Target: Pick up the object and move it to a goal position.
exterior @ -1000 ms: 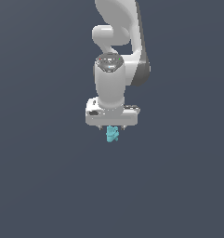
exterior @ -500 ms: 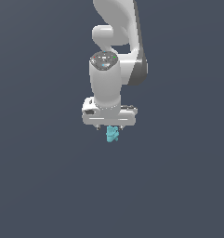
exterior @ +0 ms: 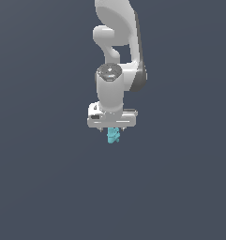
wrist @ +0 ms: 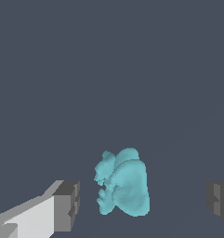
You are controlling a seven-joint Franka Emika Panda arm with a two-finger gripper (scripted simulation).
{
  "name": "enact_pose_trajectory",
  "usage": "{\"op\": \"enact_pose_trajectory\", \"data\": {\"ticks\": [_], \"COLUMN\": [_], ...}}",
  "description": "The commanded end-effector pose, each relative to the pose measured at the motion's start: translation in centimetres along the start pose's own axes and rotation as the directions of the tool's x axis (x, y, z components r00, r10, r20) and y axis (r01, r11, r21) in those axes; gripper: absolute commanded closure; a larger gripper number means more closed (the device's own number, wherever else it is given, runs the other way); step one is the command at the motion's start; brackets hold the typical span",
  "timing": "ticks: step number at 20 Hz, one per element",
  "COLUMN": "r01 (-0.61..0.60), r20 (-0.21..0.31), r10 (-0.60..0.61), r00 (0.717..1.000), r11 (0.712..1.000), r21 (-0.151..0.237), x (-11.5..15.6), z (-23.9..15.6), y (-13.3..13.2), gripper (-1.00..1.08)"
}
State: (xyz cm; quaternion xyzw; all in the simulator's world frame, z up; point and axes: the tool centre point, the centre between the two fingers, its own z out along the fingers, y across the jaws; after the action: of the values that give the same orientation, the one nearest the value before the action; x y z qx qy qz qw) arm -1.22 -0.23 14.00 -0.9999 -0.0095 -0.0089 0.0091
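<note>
The object [exterior: 114, 135] was a plain cyan, turquoise in its shaded folds, with no pattern on its lumpy surface [wrist: 124, 188]. The hand [exterior: 112, 126] above it, at the middle of the exterior frame, was white with pale grey shading. In the wrist view its fingers [wrist: 67, 204] ended in dark grey pads on white stems. The arm [exterior: 116, 56] was white, with a dark grey joint band. The table [exterior: 39, 187] was a uniform dark slate blue-grey.

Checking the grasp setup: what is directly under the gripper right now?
The cyan object sits under the gripper, between its open fingers with gaps on both sides. In the exterior view the gripper body covers at most the object's top edge; nearly all of the object shows.
</note>
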Motion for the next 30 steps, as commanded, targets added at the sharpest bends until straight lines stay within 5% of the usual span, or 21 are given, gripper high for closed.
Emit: {"op": "enact_pose_trajectory", "data": {"ticks": [1, 10, 30], "r01": [0.036, 0.108, 0.11], "r20": [0.007, 0.019, 0.02], "r10": [-0.035, -0.108, -0.11], "r00": [0.999, 0.994, 0.994], "r11": [0.999, 0.994, 0.994], "r21": [-0.006, -0.016, -0.016], "x": [-1.1, -3.5, -3.7], "z": [1.6, 4.4, 9.5], "y": [-0.2, -0.7, -0.6], "gripper": [-0.92, -0.92, -0.92]}}
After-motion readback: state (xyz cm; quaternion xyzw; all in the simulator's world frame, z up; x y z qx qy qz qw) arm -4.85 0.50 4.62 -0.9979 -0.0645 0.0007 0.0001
